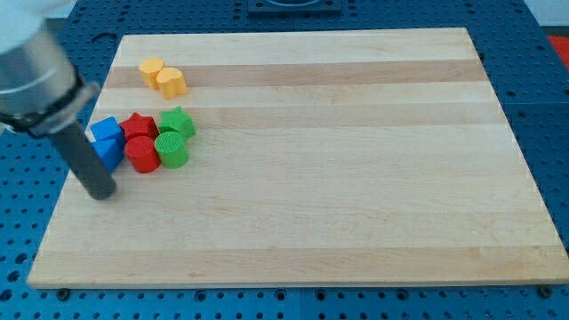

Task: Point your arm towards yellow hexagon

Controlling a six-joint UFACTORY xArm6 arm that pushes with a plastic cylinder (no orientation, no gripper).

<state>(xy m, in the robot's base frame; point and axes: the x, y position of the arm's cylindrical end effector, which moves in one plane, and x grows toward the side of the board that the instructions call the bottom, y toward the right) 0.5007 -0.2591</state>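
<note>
The yellow hexagon lies near the board's top left, touching a second yellow block of rounded shape just to its lower right. My tip rests on the board at the view's left, below and left of the block cluster and well below the yellow hexagon. The dark rod rises up and left from the tip toward the arm's grey body.
A tight cluster sits right of the rod: two blue blocks, a red star, a red cylinder, a green star and a green cylinder. The wooden board lies on a blue perforated table.
</note>
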